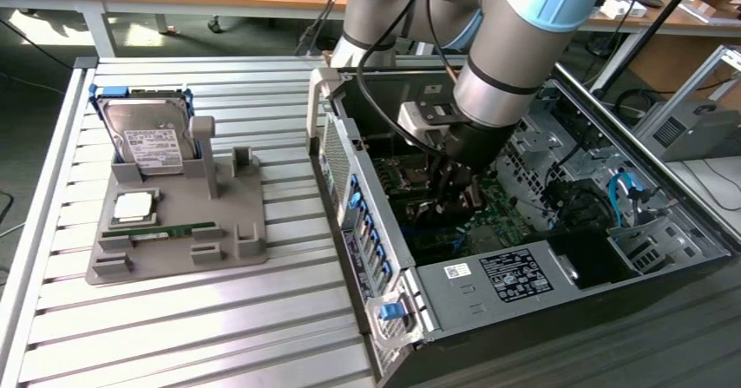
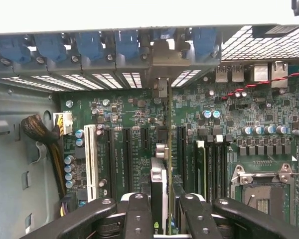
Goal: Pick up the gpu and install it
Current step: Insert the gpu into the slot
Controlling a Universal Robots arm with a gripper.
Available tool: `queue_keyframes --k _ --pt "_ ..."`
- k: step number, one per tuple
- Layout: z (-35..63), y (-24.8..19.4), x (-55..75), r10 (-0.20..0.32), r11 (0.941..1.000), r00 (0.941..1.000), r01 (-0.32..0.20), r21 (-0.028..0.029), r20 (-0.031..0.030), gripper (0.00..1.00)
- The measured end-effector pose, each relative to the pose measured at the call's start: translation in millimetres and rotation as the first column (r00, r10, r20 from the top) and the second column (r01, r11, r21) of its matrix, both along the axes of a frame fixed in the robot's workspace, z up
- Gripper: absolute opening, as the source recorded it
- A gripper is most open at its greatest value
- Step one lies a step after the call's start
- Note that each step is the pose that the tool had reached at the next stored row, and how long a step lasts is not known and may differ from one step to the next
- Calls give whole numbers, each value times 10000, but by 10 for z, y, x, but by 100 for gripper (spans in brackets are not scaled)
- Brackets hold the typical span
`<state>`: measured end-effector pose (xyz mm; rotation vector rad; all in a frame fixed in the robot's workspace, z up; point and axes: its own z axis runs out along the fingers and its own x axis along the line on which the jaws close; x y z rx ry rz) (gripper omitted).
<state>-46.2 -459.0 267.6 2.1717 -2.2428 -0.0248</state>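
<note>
The arm reaches down into the open computer case [image 1: 544,258], which lies on its side on the surface [image 1: 208,336]. The pincer [image 1: 455,199] is deep inside the case, just above the green board [image 2: 134,129].

The pincer holds the gpu [image 2: 162,184]. In the wrist view, the card stands on its edge between the two black fingers [image 2: 139,214], which are closed partway on it, one on each side. The card runs away from the pincer toward the back wall of the case. Its silvery bracket [image 2: 161,88] sits right by the row of slot openings with blue clips [image 2: 89,45]. The card lines up with one of the long black slots [image 2: 181,149] on the board. I cannot tell if it is pushed all the way into the slot.

Next to the card are more long slots, one of them white [image 2: 90,159]. A bundle of wires [image 2: 40,129] sits at the side of the board. An empty chip socket [image 2: 261,186] sits at the other side.

At the exterior view's left, a gray tray [image 1: 173,223] rests on the surface, well apart from the case. A hard drive [image 1: 148,136] stands in the tray. A square chip [image 1: 134,206] and a thin green memory stick [image 1: 162,230] lie flat on it.
</note>
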Motion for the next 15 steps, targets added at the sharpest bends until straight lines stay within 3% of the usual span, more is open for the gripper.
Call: queue_keyframes --k 15 --pt "-37 20 -21 -7 10000 10000 7 -12 1 27"
